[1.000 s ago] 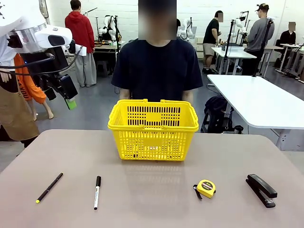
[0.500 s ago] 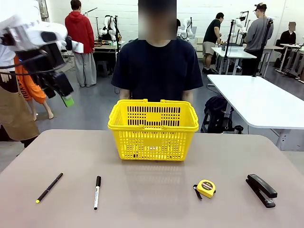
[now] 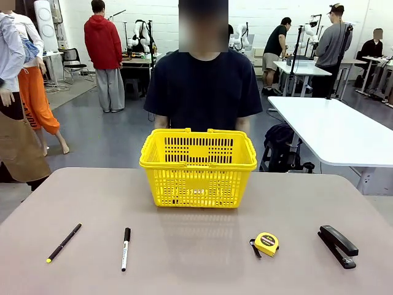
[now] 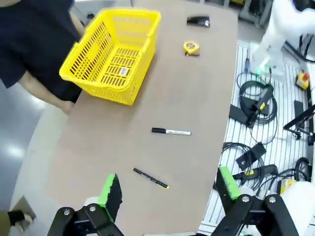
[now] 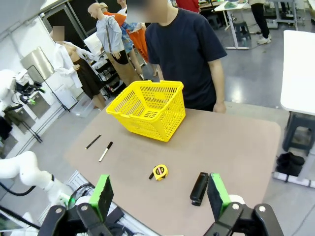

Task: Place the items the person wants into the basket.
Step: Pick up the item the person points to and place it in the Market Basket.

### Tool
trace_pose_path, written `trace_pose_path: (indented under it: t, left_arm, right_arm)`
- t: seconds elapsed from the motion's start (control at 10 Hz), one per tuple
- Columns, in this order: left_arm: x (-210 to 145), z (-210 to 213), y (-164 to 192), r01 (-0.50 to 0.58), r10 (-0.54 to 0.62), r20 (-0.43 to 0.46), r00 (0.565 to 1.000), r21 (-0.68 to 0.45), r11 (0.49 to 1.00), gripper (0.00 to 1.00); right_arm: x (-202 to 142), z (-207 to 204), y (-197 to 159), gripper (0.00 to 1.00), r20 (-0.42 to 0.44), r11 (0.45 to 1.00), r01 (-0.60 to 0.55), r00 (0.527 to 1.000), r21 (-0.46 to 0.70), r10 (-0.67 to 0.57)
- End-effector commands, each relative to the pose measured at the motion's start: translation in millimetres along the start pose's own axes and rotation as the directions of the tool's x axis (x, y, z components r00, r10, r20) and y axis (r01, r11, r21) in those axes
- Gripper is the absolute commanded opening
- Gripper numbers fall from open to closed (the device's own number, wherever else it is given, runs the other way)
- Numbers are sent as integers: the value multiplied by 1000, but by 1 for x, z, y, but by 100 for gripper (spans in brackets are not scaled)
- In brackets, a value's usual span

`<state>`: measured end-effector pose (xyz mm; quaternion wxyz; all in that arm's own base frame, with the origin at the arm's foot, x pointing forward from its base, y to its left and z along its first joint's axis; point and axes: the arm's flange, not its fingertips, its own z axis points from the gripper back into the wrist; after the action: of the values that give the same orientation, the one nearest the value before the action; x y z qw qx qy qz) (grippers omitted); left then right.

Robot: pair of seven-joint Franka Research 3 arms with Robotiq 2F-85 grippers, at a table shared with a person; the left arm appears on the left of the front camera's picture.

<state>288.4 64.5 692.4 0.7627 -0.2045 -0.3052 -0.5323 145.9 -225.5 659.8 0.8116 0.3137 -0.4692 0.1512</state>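
The pen [image 3: 64,243] lies by the near left corner of the bench [image 3: 196,264], the basket [image 3: 198,166] at its far edge, the stapler [image 3: 338,246] by the near right corner. Both the left fingers [image 4: 110,191] and right fingers [image 5: 102,194] stand apart, empty. The look-alike marker [image 3: 125,248] beside the pen could be grabbed instead.

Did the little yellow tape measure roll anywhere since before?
No. The tape measure sits just where it was, at the same spot between the yellow basket and the black stapler.
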Motion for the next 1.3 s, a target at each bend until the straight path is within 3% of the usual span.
trace_pose_path:
  t: [0.0,0.2,0.3,0.6,1.1,1.2]
  left_arm:
    - [-40,14,30,-88,90,124,988,-20,996,100]
    - [-83,30,44,-146,139,280,950,5,989,100]
    - [-99,32,45,-162,146,295,944,31,986,100]
    - [-124,36,45,-168,165,274,948,-11,986,100]
    - [-130,23,43,-210,211,196,958,-26,977,100]
    - [-128,31,42,-199,200,223,954,-27,980,100]
  right_arm:
    - [-1,-2,1,100,10,1000,-10,1000,22,9]
    - [-1,-2,1,100,10,1000,-10,1000,22,9]
    - [-1,-2,1,100,10,1000,-10,1000,22,9]
    - [-1,-2,1,100,10,1000,-10,1000,22,9]
    - [-1,-2,1,100,10,1000,-10,1000,22,9]
    - [-1,-2,1,100,10,1000,-10,1000,22,9]
